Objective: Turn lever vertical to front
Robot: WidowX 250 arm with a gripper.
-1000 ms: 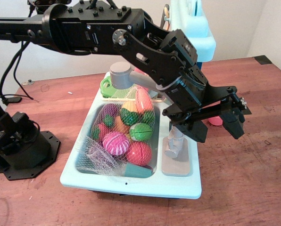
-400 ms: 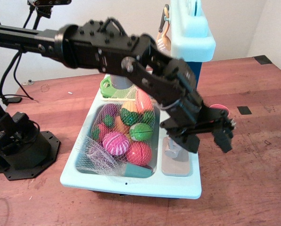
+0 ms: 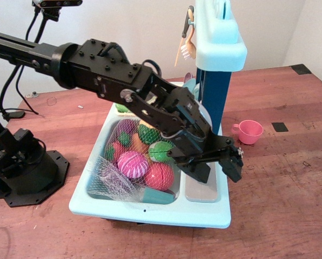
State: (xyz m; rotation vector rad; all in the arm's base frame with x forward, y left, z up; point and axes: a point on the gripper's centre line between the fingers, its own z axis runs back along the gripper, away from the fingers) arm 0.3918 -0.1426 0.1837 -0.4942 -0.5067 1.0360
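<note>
I am looking at a reddish-brown wooden table [image 3: 290,216] set against a white wall, with a pale blue plastic toy sink unit [image 3: 150,208] standing on it and a tall blue-and-pale-blue toy shelf column [image 3: 217,48] at its back.

Only one view is available to me, the overhead-front camera, so I am reporting from it alone.

The black articulated robot arm [image 3: 96,75] is reaching across the basin from the left. Compared with a second ago, it is sitting lower and further left: the black two-fingered gripper [image 3: 217,167], previously out over the table to the right of the sink, is now hanging directly over the grey faucet base plate [image 3: 201,191]. Its fingers are spread apart with nothing between them. That shift is also uncovering a small pink plastic cup [image 3: 248,131] on the table.

The short grey plastic lever is now hidden behind the gripper body; I am judging it to be on the faucet base just under the left finger, but I cannot confirm whether contact exists. The faucet spout is likewise hidden by the arm.

A white mesh bag of coloured plastic toy fruit and vegetables [image 3: 139,159] is filling the basin, just beside the gripper.

My assessment: the lever already points to the front, and the open gripper is moving away to the left.
</note>
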